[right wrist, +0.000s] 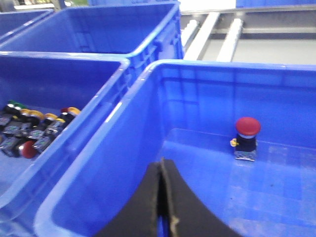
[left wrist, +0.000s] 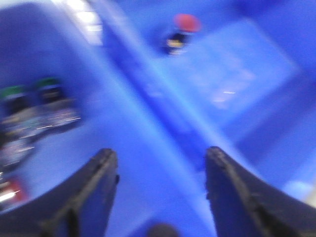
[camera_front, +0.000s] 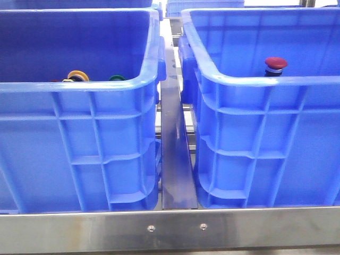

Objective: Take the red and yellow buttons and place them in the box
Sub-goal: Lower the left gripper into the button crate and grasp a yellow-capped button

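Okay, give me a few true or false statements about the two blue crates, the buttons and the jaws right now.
1. A red-capped mushroom push button stands upright in the right-hand bright blue plastic crate. True.
2. The right gripper has its jaws wide open. False: they are closed together, holding nothing.
3. The left-hand bright blue plastic crate holds a cluster of several push buttons. True.
4. The left gripper is clamped on a yellow button. False: its jaws are spread apart and empty.
5. The red-capped button lies tipped over beside a green one. False: it stands alone.
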`<state>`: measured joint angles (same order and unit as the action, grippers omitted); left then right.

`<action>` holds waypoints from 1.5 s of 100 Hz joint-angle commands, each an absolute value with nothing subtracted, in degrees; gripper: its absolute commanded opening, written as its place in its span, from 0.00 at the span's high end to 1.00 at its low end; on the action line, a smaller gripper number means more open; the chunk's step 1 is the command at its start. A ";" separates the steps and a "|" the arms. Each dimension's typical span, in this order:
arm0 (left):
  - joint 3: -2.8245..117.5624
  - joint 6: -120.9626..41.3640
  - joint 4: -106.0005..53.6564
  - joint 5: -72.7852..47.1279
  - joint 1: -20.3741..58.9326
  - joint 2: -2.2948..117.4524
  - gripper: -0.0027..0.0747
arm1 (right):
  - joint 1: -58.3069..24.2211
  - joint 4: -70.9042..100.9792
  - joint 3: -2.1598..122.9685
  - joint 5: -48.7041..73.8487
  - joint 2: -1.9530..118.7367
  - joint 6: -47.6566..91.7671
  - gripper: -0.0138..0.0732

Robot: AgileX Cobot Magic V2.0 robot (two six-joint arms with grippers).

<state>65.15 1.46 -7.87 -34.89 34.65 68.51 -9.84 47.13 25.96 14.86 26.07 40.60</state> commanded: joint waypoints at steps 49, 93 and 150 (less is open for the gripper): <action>67.79 2.07 -7.35 -36.86 16.47 72.38 0.47 | -9.73 47.22 27.08 16.00 23.32 41.04 0.89; 81.17 4.10 -5.88 -45.38 16.36 87.00 0.29 | -9.73 47.22 27.08 16.00 23.32 41.04 0.89; 95.77 10.44 -1.89 -57.67 16.36 105.55 0.29 | -9.73 47.22 27.08 16.08 23.32 41.04 0.89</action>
<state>93.44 9.79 -0.91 -59.12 16.56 107.01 -9.84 46.28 25.68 18.57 23.17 40.79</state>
